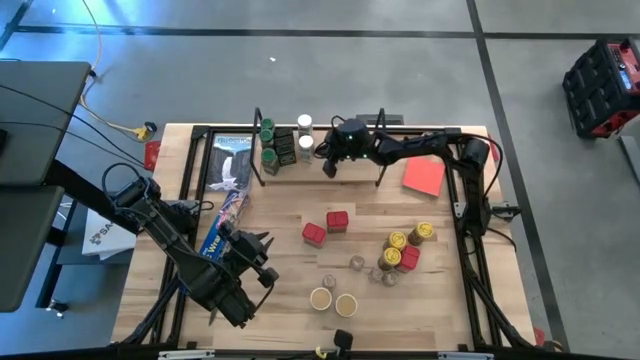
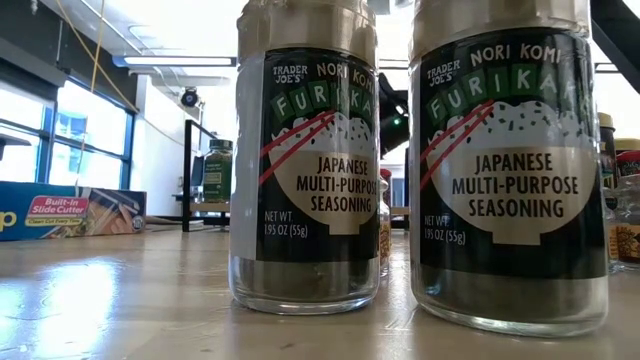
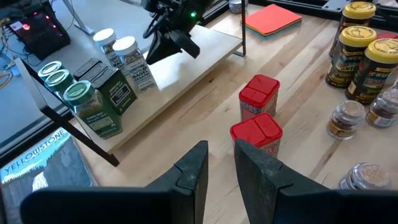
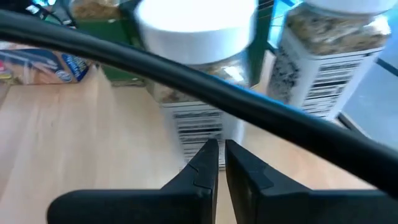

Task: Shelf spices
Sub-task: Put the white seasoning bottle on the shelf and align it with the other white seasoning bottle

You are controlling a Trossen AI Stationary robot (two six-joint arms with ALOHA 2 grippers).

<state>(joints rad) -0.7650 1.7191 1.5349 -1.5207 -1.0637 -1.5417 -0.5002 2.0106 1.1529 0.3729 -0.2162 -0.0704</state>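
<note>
Shelf (image 1: 345, 168): a low black-wire rack with a light board, at the far edge of the desk (image 1: 290, 290); only its left end is filled.
Shelved spices (image 3: 102, 81): a small cluster of green-lidded jars, dark jars and two white-lidded jars (image 1: 304, 135), standing together on the board.
Right hand (image 1: 331, 165): over the shelf just beside the white-lidded jars, fingers clenched with nothing between them; judged to be at or just after a placement.
Left hand (image 1: 262, 262): high over the near left of the desk, fingers nearly closed and empty, aimed toward the red tins.
Red tins (image 1: 326, 227): two at mid-desk, touching or nearly so, not yet shelved.
Yellow-lidded jars (image 1: 408, 245): grouped to the right with another red tin and small clear jars, not yet shelved.
Tan-lidded jars (image 1: 333, 300): two at the near edge, not yet shelved.
Blue box (image 1: 222, 230): lies on the left of the desk.
Progress: judged under halfway; more jars remain on the desk than on the shelf.
</note>
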